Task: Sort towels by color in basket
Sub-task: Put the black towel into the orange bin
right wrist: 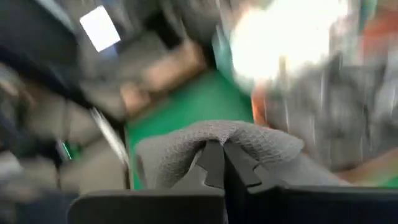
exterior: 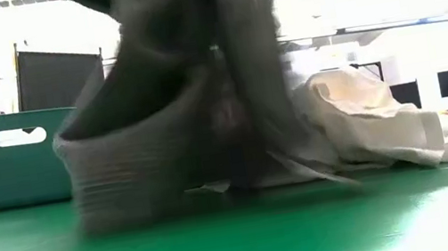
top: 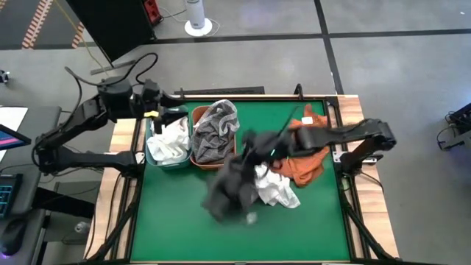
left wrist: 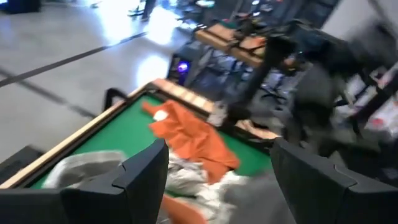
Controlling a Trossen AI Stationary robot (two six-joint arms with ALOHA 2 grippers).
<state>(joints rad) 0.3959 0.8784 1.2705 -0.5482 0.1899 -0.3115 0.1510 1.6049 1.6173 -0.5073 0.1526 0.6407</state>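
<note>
Towels are what I am sorting, and from above my right pincer (top: 254, 151) is clenched on the dark grey towel (top: 228, 188), which hangs from it over the green table (top: 176, 228). Just beside it lie the white towel (top: 276, 190) and the rust orange towel (top: 305, 163). My left pincer (top: 163, 116) waits spread, holding nothing, above the teal basket (top: 149, 151), which holds white cloth; the orange basket (top: 197, 114) beside it holds a grey-checked towel (top: 215, 129).

From table height the dark grey towel (exterior: 166, 99) drapes in deep folds, its lower edge at the table, and the white towel (exterior: 367, 116) sits slumped behind it.

Past my left wrist, the spread fingers (left wrist: 140, 174) frame the rust orange towel (left wrist: 193, 134), well apart from them.

Past my right wrist, the shut fingertips (right wrist: 217, 165) pinch a ridge of ribbed grey cloth (right wrist: 217, 140).

I judge this cloth light, limp and unbreakable; a pinch on a raised fold holds well, though a trailing hem could drag a neighbour along.
</note>
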